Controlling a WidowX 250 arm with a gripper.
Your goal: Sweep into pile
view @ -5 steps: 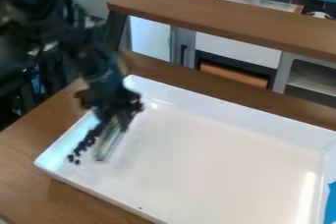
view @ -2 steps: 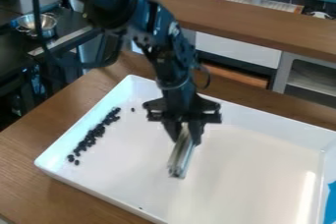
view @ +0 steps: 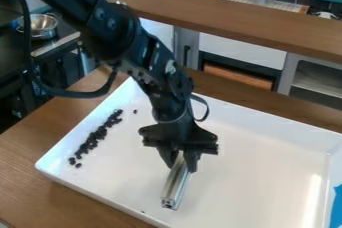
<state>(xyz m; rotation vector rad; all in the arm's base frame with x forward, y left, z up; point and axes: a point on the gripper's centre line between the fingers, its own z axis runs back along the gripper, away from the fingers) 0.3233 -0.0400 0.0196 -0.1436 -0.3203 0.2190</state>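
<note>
1. Small dark beans [view: 97,137]: loose, slanting line inside the tray, along its left wall in the view. Thicker toward the far end, thinning to a few scattered ones at the near end. One stray bean [view: 135,111] just beside the far end, apart from the rest.
2. Slotted metal bar [view: 176,184]: tilted, lower end pointing to the tray's near side, well apart from the beans. Cannot tell whether it touches the tray floor.
3. Black gripper [view: 180,163]: over the tray, left of its middle in the view, jaws clamped on the bar's upper end. Arm slants in from upper left, a black cable looping beside it.
4. White rectangular tray [view: 257,162]: raised walls, on a wooden tabletop [view: 30,144]. Tiny dark speck [view: 142,211] near the near wall.
5. Blue item [view: 337,207]: at the view's right edge, partly cut off.
6. Beyond: raised wooden shelf [view: 234,17]; metal bowl [view: 43,25] on a dark surface, upper left.
</note>
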